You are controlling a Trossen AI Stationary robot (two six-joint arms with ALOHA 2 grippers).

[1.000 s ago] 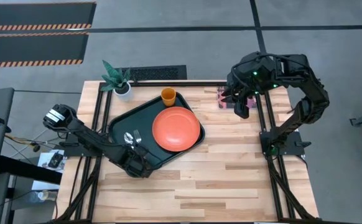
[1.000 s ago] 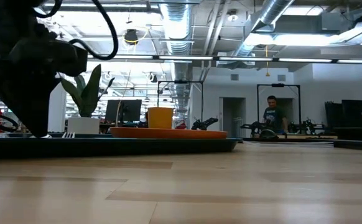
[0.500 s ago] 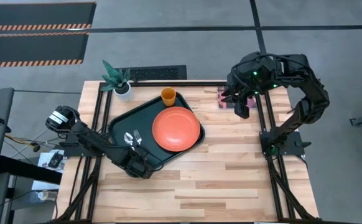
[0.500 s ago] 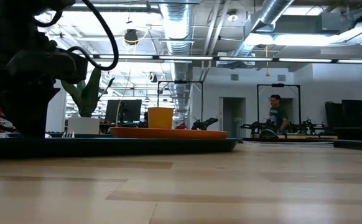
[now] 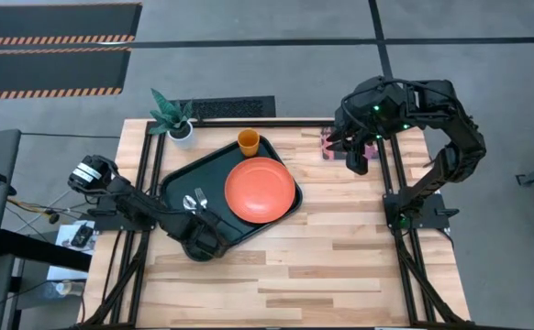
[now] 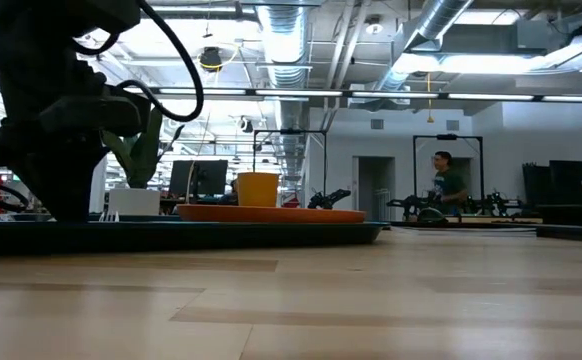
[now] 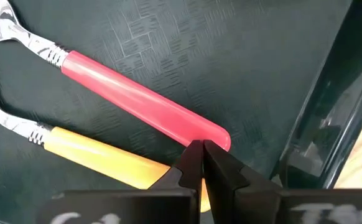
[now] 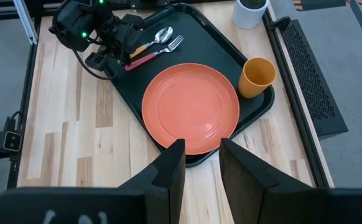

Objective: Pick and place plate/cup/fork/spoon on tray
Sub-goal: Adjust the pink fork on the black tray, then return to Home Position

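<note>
The dark green tray (image 5: 177, 176) holds the orange-red plate (image 5: 260, 190), the orange-yellow cup (image 5: 248, 141) at its far edge, and the red-handled fork (image 7: 137, 99) and orange-handled spoon (image 7: 100, 155), which lie side by side. My left gripper (image 7: 202, 149) is shut, low over the tray's near left corner (image 5: 203, 229), with its tips at the free ends of the two handles. My right gripper (image 8: 201, 163) is open and empty, high over the table's far right (image 5: 357, 158). My left gripper's shut fingertips (image 7: 193, 155) stand at the free end of the fork's red handle (image 7: 215, 135), over the spoon handle's end, slanting down from the tray's near side. I cannot tell whether they touch either handle.
A white pot with a green plant (image 5: 177, 119) stands at the far left, beside the tray. A small reddish card (image 5: 329, 145) lies at the far right under my right arm. Bare wood lies along the near half of the table. A person stands far off in the room (image 6: 449, 190).
In the low view, my left arm has shifted a little toward the table's right by the tray's near left corner. The fork, spoon, plate and cup have stayed where they were.
</note>
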